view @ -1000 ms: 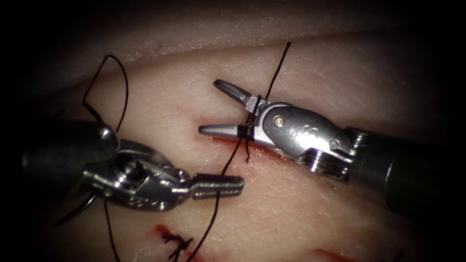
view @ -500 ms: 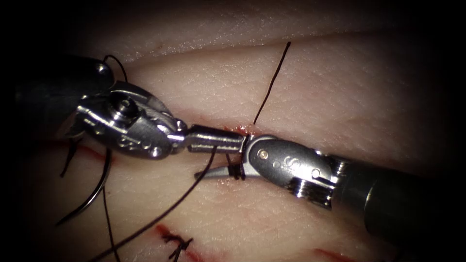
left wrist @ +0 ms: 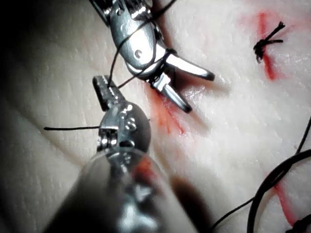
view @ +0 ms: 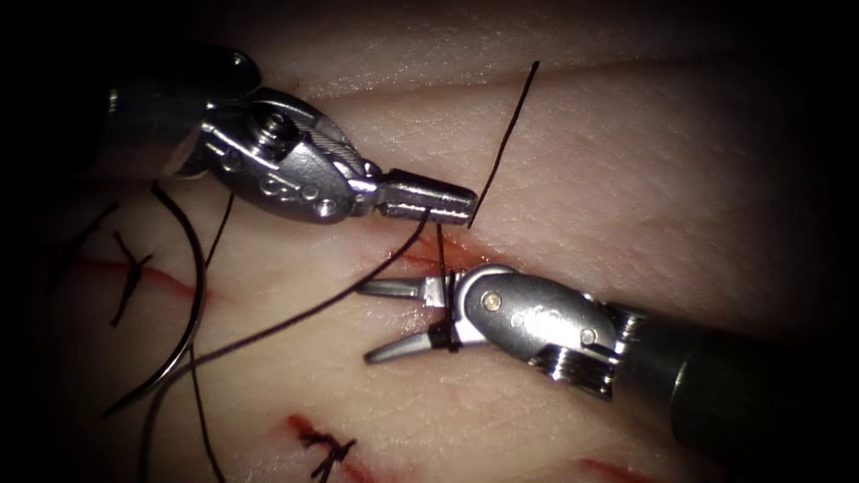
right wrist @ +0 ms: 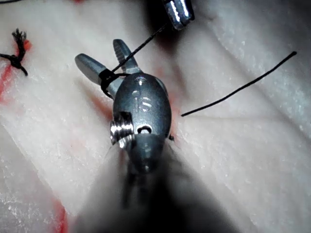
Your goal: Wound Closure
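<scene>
Nearest you, toward the tissue's [view: 626, 170] lower edge, a finished stitch knot [view: 324, 447] sits on a red line.

Left of it lies the needle [view: 183, 295], free of both tools. Its long axis runs roughly upright, its curve bulges toward the right, and its lower end points down-left toward the tissue's lower-left corner. You can't tell whether either end is in the tissue.

Next comes your right tool [view: 389, 317]. Its 2 jaws are spread apart and point left along the cut [view: 420, 259], gripping nothing. Thread [view: 295, 322] is wound around the base of both jaws, which the right wrist view shows as a dark wrap [right wrist: 106, 77] where the 2 jaws meet.

Just beyond the cut, your left tool [view: 452, 201] points right with its jaws clenched on the thread at their tip. From that grip, 1 strand drops straight to the wrapped right tool, and another sweeps down-left past the needle.

Farthest off, a straight free tail of thread [view: 506, 143] rises from near the left tool's tip and points up-right toward the tissue's upper edge.

An older stitch [view: 130, 277] sits by the left edge.
</scene>
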Robot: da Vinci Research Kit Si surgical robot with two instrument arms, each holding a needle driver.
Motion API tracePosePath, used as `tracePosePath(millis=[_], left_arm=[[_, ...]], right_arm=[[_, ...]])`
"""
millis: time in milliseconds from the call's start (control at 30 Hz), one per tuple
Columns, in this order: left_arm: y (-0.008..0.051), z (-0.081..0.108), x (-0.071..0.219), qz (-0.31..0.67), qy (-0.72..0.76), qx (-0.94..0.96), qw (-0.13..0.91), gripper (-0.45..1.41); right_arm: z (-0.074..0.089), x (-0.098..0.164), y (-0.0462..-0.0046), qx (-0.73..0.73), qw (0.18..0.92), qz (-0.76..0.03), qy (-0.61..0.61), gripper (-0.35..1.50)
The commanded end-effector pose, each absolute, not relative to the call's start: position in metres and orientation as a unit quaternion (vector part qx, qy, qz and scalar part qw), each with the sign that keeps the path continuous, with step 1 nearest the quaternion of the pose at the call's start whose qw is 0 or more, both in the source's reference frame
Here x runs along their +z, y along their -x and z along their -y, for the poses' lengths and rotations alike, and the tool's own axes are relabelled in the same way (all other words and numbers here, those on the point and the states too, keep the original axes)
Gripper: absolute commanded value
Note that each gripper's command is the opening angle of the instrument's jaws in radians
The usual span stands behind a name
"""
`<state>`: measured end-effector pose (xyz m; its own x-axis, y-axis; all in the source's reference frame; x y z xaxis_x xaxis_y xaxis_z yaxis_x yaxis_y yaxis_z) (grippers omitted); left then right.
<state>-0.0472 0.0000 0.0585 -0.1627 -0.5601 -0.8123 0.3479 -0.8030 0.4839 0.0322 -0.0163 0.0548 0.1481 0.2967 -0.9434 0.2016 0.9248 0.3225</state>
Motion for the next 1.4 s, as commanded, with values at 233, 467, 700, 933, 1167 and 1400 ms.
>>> tracePosePath(millis=[233, 467, 700, 933, 1167, 1400], left_arm=[[0.0471, -0.0011, 0.0629, 0.079, -0.573, -0.763, 0.289, -0.45], [0.0462, -0.0002, 0.0654, 0.076, -0.572, -0.769, 0.276, -0.45], [0.045, 0.0016, 0.066, 0.083, -0.575, -0.767, 0.271, -0.45], [0.0442, 0.0031, 0.066, 0.092, -0.572, -0.769, 0.271, -0.45], [0.044, 0.0064, 0.0672, 0.098, -0.564, -0.775, 0.268, -0.45], [0.0449, 0.0077, 0.0678, 0.101, -0.558, -0.781, 0.263, -0.45]], right_arm=[[0.0168, 0.0547, -0.0326, 0.025, 0.706, -0.675, -0.21, 0.52], [0.0167, 0.0543, -0.0321, 0.052, 0.669, -0.711, -0.212, 0.86], [0.0156, 0.054, -0.031, 0.091, 0.635, -0.741, -0.197, 0.94], [0.014, 0.0539, -0.0302, 0.128, 0.625, -0.75, -0.175, 0.93], [0.0111, 0.0549, -0.0279, 0.199, 0.612, -0.754, -0.133, 0.89], [0.0097, 0.0558, -0.0262, 0.24, 0.627, -0.735, -0.095, 0.84]])
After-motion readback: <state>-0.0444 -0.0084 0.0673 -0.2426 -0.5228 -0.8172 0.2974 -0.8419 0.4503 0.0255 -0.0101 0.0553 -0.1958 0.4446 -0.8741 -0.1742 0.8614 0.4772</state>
